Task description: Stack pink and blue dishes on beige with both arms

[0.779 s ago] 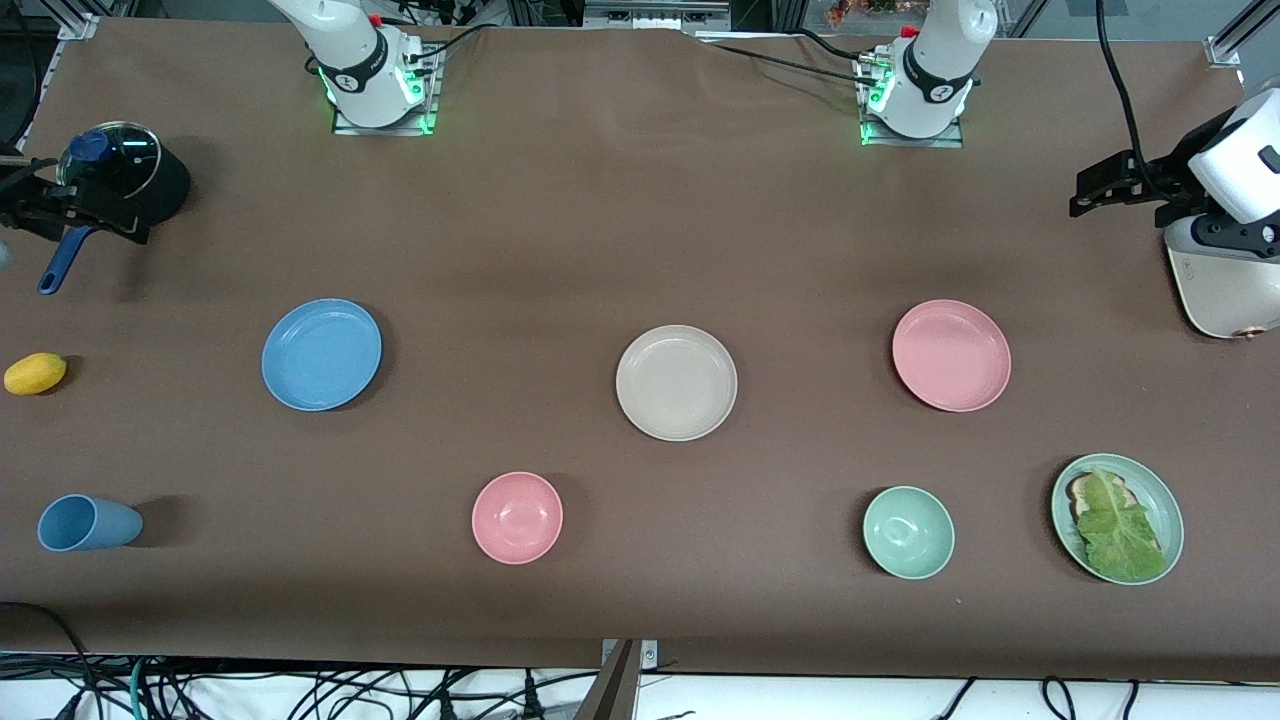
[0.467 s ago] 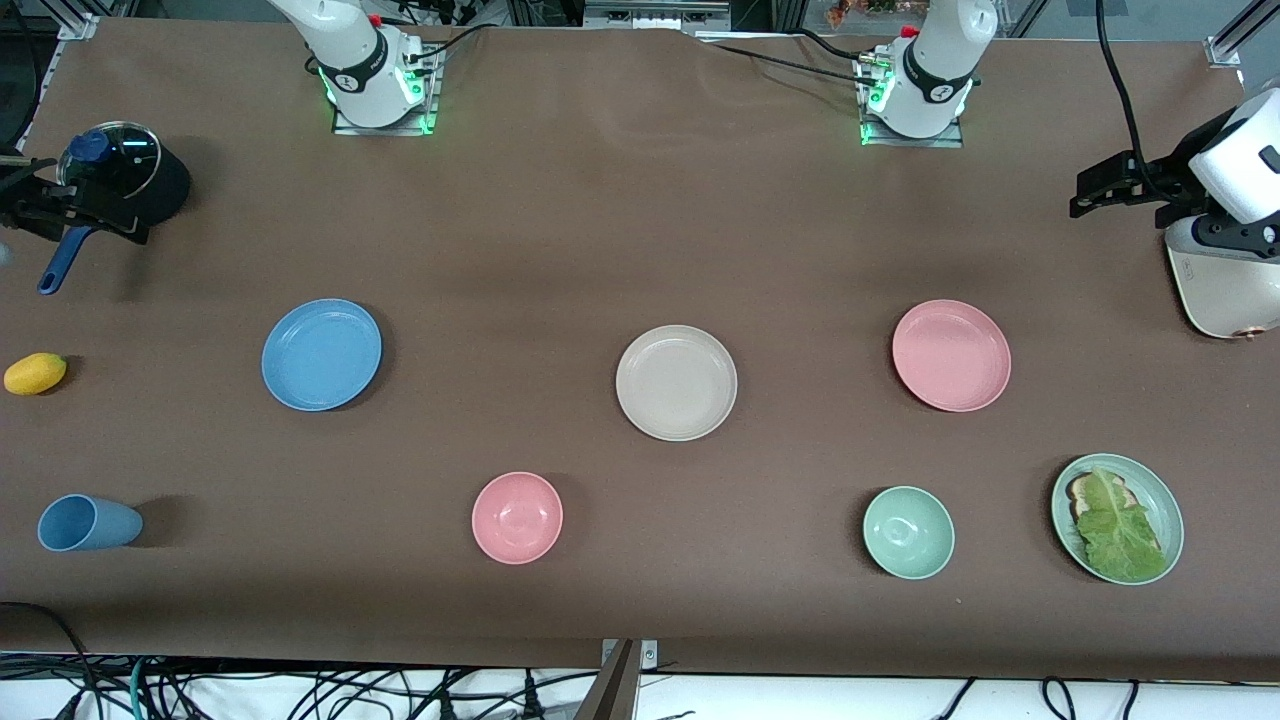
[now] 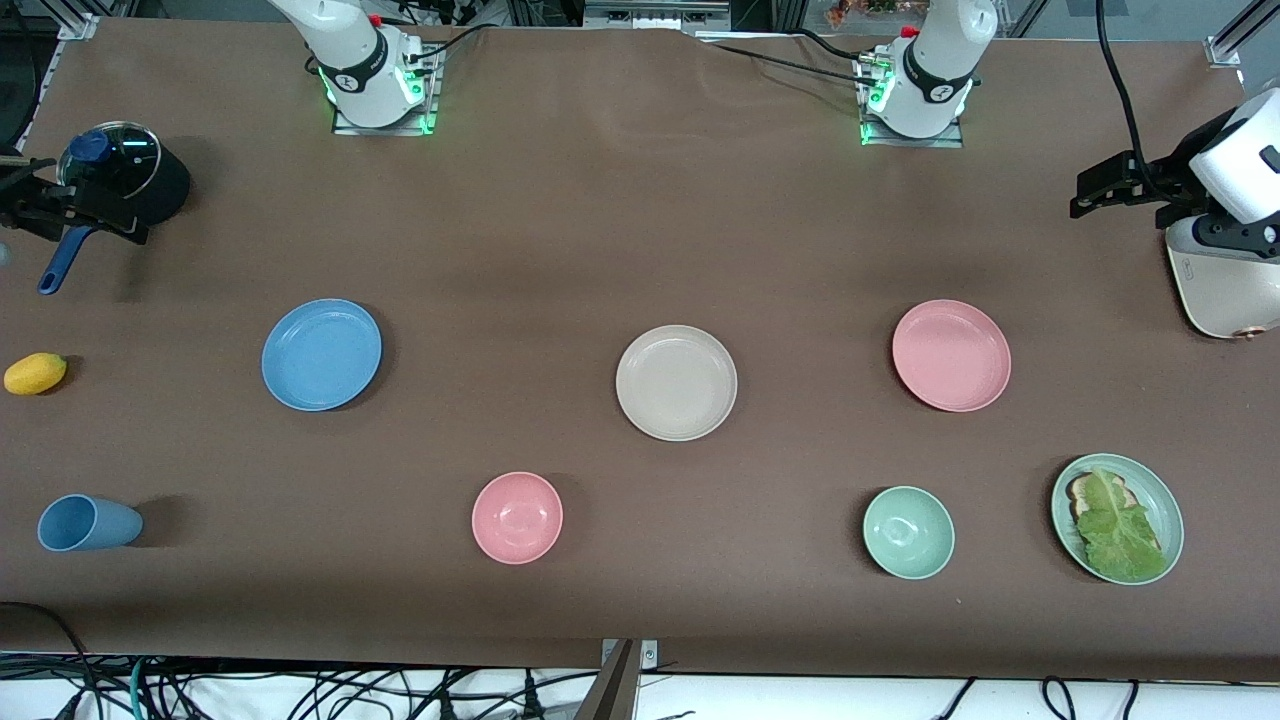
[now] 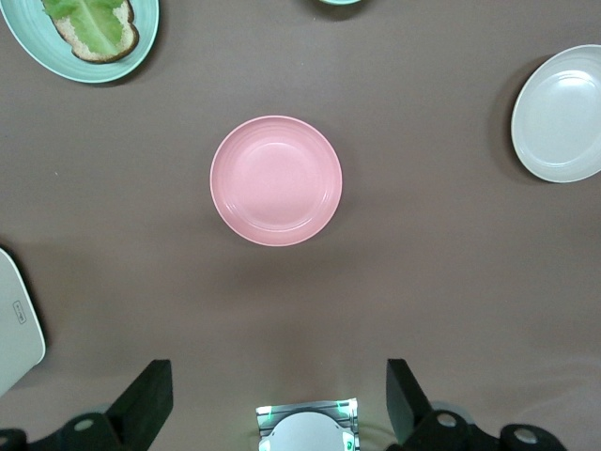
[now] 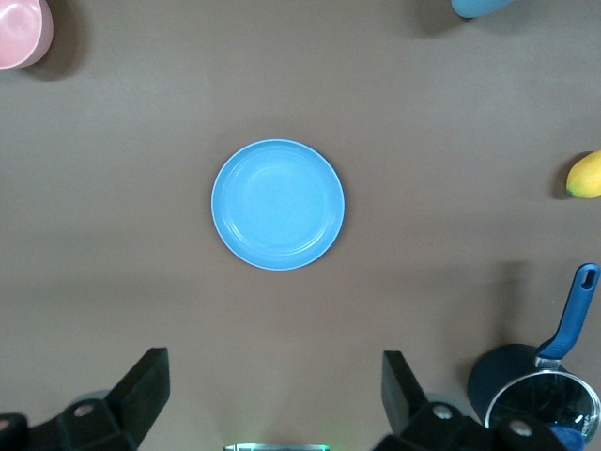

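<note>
Plates first: the beige plate point(image 3: 676, 383) sits at mid-table, with the blue plate point(image 3: 321, 354) well apart from it toward the right arm's end and the pink plate point(image 3: 951, 355) well apart toward the left arm's end — all three lie flat, bare and untouched, so no stacking has begun. In the right wrist view the right gripper point(image 5: 272, 404) hangs high over the table with the blue plate point(image 5: 278, 205) ahead of it, its fingers spread wide and empty; the left gripper point(image 4: 277, 404) does the same with the pink plate point(image 4: 276, 180) ahead of it, equally wide and holding nothing. I judge the step in hand to be the approach, so bring each gripper down over the rim rather than the centre — these plates are shallow with low rims, and one finger must slip under or inside the edge to get a pinch. Take the rim on the side toward the beige plate if you can, which should keep the carry short. Watch the neighbours: the pink bowl point(image 3: 517, 517) and the green bowl point(image 3: 908, 532) lie nearer the front camera than the beige plate, and the blue cup point(image 3: 88, 522), lemon point(image 3: 35, 373) and lidded saucepan point(image 3: 122, 183) crowd the right arm's end. Set one plate down before the second arrives, so the arms do not meet over the beige plate.
</note>
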Available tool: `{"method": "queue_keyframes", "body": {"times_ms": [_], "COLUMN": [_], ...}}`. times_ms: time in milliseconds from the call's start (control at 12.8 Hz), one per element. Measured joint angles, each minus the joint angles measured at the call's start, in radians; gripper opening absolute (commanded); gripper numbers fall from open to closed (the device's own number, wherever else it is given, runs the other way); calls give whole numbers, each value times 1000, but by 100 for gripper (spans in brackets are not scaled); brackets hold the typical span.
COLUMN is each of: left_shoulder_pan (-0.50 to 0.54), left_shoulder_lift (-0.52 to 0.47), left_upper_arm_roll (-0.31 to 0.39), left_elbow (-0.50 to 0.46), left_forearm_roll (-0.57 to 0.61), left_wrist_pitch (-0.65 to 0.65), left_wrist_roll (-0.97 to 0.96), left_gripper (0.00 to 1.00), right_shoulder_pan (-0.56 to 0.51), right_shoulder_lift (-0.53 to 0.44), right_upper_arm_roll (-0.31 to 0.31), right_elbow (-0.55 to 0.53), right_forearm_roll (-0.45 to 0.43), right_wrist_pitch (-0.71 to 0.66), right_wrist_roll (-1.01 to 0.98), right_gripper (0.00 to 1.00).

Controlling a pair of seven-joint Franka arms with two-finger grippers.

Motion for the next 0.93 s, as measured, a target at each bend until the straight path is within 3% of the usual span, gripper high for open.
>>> {"method": "queue_keyframes", "body": {"times_ms": [389,935], "left_shoulder_pan": [0,4], "left_shoulder_lift": [22,188], "left_upper_arm_roll": [-1,2], "left_elbow": [0,13], "left_forearm_roll": [0,0], "left_wrist_pitch": [2,55], "left_wrist_roll": [0,0], "left_gripper": [100,100], "right_shoulder_pan": [0,0], "right_shoulder_lift": [0,0], "right_upper_arm_roll": [0,-1], "right_elbow": [0,0], "right_forearm_roll": [0,0], "right_wrist_pitch": [0,0], "right_wrist_roll": [0,0], "right_gripper": [100,100]}}
